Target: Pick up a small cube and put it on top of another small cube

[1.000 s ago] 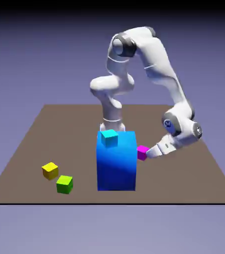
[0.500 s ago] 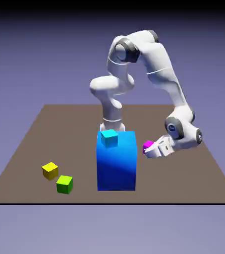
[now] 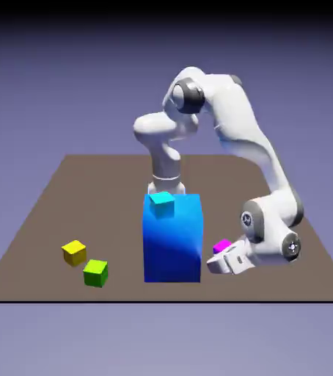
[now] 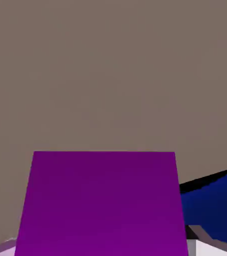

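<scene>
Backdrop: a plain blue-violet wall fading to black along the top of the exterior view.
Surface: a flat brown table [image 3: 67, 191] fills the middle of that view; in my hand view it covers the whole upper half.
My claw: my white two-finger gripper [image 3: 223, 259] sits low in the lower right of the exterior view, narrowed onto the small magenta cube [image 3: 221, 247]; the fingers press its sides.
Magenta cube: held at my fingertips, just right of the big block's lower right corner. In the hand view it is large and purple [image 4: 103, 202], filling the bottom centre and hiding most of my finger tips.
Big block: a tall glossy blue block [image 3: 172, 239] stands in the centre of the exterior view; a dark blue sliver of it shows at the lower right edge of the hand view [image 4: 213, 210].
Cyan cube: a small cyan cube [image 3: 162, 205] rests on top of the blue block, toward its left side.
Other cubes: a small yellow cube [image 3: 74, 252] and a small green cube [image 3: 95, 272] lie in the lower left, close together, well apart from my claw.
</scene>
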Controlling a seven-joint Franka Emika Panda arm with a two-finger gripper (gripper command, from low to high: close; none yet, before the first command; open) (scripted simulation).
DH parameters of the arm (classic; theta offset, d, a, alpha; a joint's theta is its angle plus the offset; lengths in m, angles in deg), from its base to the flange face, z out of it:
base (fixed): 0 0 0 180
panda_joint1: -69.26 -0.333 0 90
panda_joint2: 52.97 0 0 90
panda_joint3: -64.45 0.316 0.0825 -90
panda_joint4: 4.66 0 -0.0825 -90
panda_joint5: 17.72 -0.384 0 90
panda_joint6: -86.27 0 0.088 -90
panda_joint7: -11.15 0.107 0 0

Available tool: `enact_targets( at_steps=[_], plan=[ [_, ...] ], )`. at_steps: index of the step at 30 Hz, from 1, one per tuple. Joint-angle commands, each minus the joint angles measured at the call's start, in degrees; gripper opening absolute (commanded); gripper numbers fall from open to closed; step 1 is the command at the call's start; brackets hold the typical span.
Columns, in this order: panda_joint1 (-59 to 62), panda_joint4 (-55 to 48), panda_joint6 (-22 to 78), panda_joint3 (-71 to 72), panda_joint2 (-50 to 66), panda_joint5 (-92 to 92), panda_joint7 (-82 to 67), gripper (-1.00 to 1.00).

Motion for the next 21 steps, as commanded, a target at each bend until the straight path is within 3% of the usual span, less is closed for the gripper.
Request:
enact_targets(
  at_steps=[1, 6, 14, 21],
  plan=[
    [-0.2, -2.1, 0.6, -1.6, 1.0, -0.7, -1.0, -1.00],
    [-0.2, -11.2, 3.5, -10.0, 5.7, -3.6, -6.4, -1.00],
    [13.3, -13.0, 6.4, -26.6, 8.2, 0.2, -18.2, -1.00],
    [14.9, -1.4, -3.0, -28.0, 7.1, 1.2, -18.2, -1.00]
  ],
)
